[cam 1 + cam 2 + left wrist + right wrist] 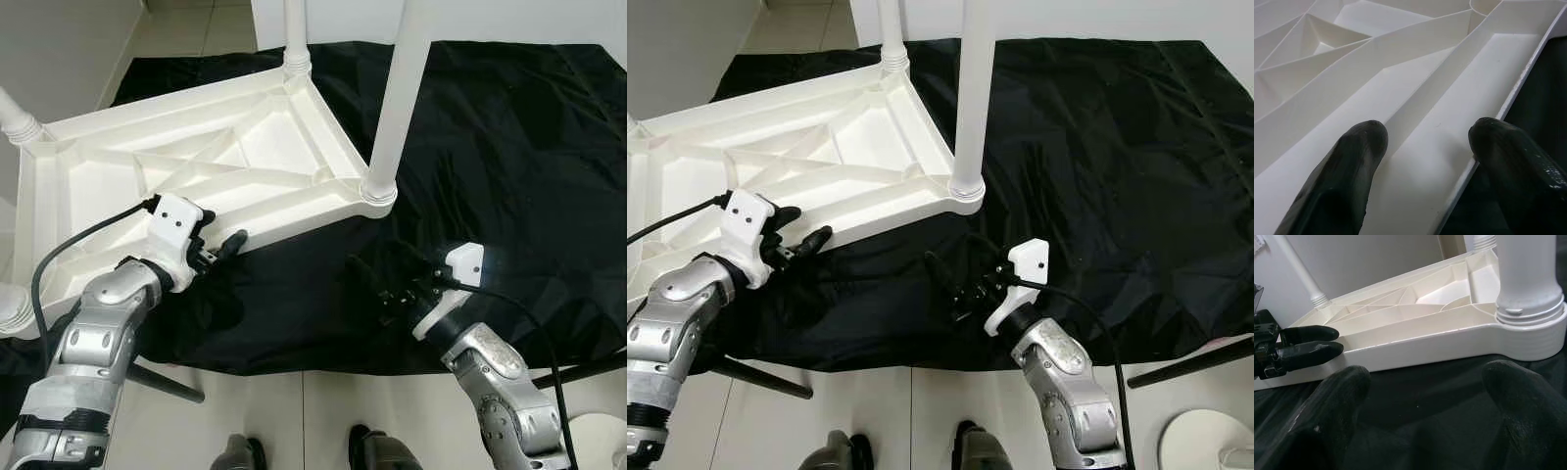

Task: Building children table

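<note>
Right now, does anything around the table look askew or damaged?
Nothing looks damaged. The white table lies upside down on the black sheet, legs up, as assembly needs. The left hand straddles its near rim; the right hand hovers open over the sheet.

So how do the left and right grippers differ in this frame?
The left gripper sits at the upturned white table's near edge, its fingers straddling the rim wall; the right gripper hovers over the black cloth, away from the table and holding nothing. Both are open, with black fingers.
</note>
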Available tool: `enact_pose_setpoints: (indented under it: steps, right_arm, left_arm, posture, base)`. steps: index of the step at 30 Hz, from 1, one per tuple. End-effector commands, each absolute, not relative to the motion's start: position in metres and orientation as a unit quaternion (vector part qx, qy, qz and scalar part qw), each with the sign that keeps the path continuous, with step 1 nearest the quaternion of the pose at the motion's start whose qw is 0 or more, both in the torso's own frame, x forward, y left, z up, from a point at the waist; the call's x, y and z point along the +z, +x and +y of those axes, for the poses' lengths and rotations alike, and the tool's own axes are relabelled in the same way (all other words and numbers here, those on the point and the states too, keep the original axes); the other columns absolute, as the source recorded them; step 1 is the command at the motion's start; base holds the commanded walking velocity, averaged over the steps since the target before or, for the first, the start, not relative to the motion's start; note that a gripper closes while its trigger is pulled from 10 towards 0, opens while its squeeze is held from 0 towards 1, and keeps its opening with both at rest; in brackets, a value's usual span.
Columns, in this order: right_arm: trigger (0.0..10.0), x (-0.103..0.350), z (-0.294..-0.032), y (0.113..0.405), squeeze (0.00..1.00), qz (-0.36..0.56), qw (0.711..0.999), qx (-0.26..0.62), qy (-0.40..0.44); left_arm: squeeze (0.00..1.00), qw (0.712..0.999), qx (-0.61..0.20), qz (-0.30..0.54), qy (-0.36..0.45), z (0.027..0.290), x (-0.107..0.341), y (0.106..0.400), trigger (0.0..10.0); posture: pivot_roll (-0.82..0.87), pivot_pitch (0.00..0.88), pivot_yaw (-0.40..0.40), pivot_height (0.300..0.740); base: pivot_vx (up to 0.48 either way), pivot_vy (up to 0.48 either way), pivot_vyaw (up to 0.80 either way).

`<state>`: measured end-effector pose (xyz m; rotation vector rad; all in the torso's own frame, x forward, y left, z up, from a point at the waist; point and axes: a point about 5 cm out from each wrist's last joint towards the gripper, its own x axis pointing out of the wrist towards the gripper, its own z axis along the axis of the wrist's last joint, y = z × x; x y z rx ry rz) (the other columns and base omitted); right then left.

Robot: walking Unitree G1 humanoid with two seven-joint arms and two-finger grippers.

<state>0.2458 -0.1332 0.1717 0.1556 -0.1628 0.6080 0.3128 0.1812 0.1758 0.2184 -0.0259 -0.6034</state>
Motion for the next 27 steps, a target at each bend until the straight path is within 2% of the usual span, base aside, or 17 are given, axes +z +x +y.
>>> enact_pose_setpoints:
  steps: [1, 4, 9, 14, 21, 25, 27]
  right_arm:
    - [10.0, 0.169, -0.13, 0.243, 0.0, -0.071, 0.947, 0.303, 0.083]
    - [10.0, 0.17, -0.13, 0.244, 0.0, -0.071, 0.947, 0.302, 0.08]
    - [10.0, 0.171, -0.131, 0.245, 0.0, -0.072, 0.948, 0.3, 0.077]
    - [10.0, 0.171, -0.132, 0.247, 0.0, -0.072, 0.948, 0.299, 0.076]
    - [10.0, 0.172, -0.129, 0.249, 0.0, -0.078, 0.948, 0.3, 0.072]
    - [10.0, 0.172, -0.129, 0.251, 0.0, -0.079, 0.949, 0.298, 0.072]
    - [10.0, 0.172, -0.129, 0.251, 0.0, -0.079, 0.949, 0.298, 0.073]
  left_arm:
    - [0.0, 0.928, -0.359, 0.004, 0.1, 0.178, 0.17, 0.306, 10.0]
    - [0.0, 0.926, -0.353, 0.014, 0.134, 0.182, 0.166, 0.305, 10.0]
    - [0.0, 0.926, -0.352, 0.02, 0.136, 0.187, 0.166, 0.304, 10.0]
    - [0.0, 0.907, -0.39, 0.041, 0.157, 0.196, 0.158, 0.292, 10.0]
    - [0.0, 0.897, -0.413, 0.039, 0.151, 0.191, 0.157, 0.286, 10.0]
    - [0.0, 0.904, -0.413, 0.01, 0.108, 0.189, 0.175, 0.29, 10.0]
    - [0.0, 0.9, -0.419, 0.013, 0.123, 0.187, 0.173, 0.29, 10.0]
  posture:
    - [-0.14, 0.218, 0.074, 0.74]
    - [-0.14, 0.219, 0.073, 0.74]
    - [-0.14, 0.218, 0.07, 0.74]
    - [-0.13, 0.211, 0.069, 0.74]
    - [-0.13, 0.208, 0.076, 0.74]
    - [-0.13, 0.206, 0.079, 0.74]
    - [-0.13, 0.204, 0.08, 0.74]
  base:
    - [0.0, 0.0, 0.0]
    - [0.0, 0.0, 0.0]
    - [0.0, 0.0, 0.0]
    - [0.0, 0.0, 0.0]
    - [0.0, 0.0, 0.0]
    - [0.0, 0.0, 0.0]
    - [0.0, 0.0, 0.0]
